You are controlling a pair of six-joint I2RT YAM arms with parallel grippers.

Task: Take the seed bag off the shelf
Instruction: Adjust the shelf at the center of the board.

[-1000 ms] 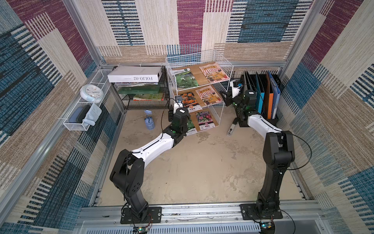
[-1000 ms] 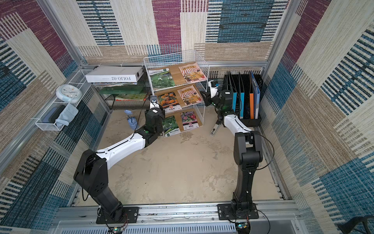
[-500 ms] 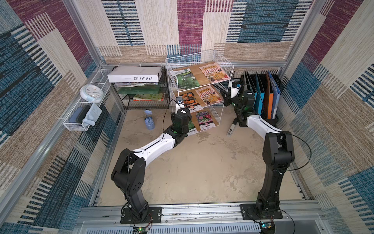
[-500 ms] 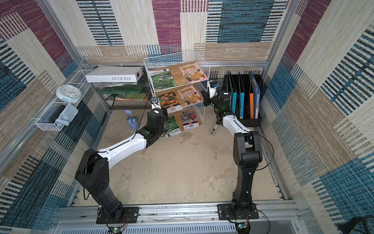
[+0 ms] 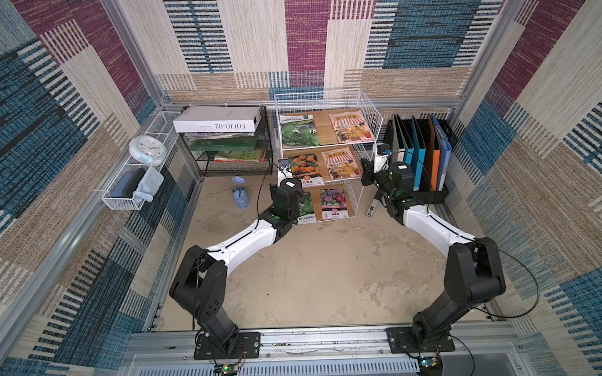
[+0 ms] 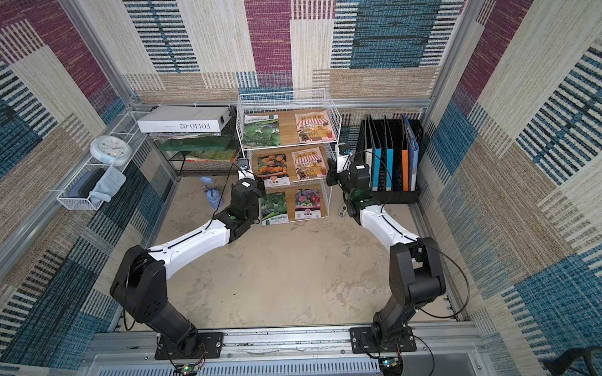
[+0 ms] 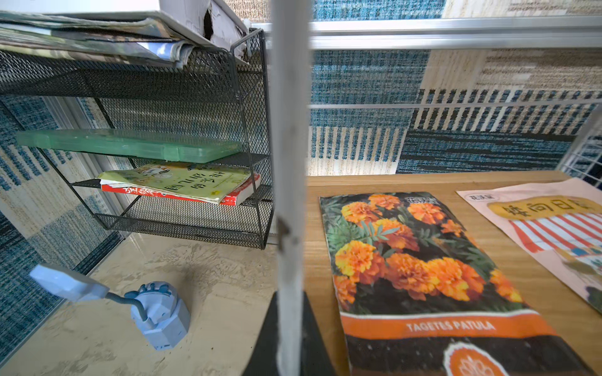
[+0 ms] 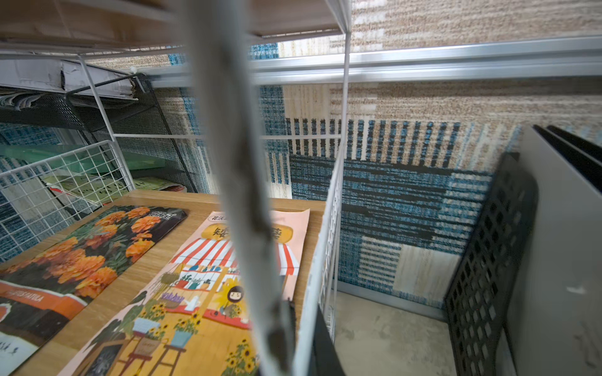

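- surface [image 5: 309,276]: mottled beige, with both arm bases at its near edge.
- left pincer [image 7: 288,312]: shut tight around the front-left post of the shelf [image 5: 323,128] at middle-tier height. The white post stands between its black fingers [image 7: 264,345].
- right pincer [image 8: 286,328]: shut in the same way around the front-right post at the same height. The post is blurred and very close to that wrist camera.
- shelf: a white wire grid with three wooden tiers. In both top views it stands at the far middle of the surface.
- seed bags: six, lying flat, two to a tier, and all apart from both pincers.
  - Bottom tier: green-leaf bag [image 5: 306,208] and purple-flower bag [image 5: 333,203].
  - Middle tier: marigold bag [image 7: 420,276], nearest the left pincer. Beside it lies the striped-awning bag [image 8: 208,283], nearest the right pincer.
  - Top tier: a second green bag [image 5: 298,130] and a second awning bag [image 5: 350,125].
- small blue bent-neck gadget [image 7: 156,315]: on the surface, left of the shelf.
- black mesh rack [image 5: 234,162]: just left of the shelf, with a white box [image 5: 216,118] on top.
- black file holder [image 5: 420,156]: just right of the shelf, holding upright folders.
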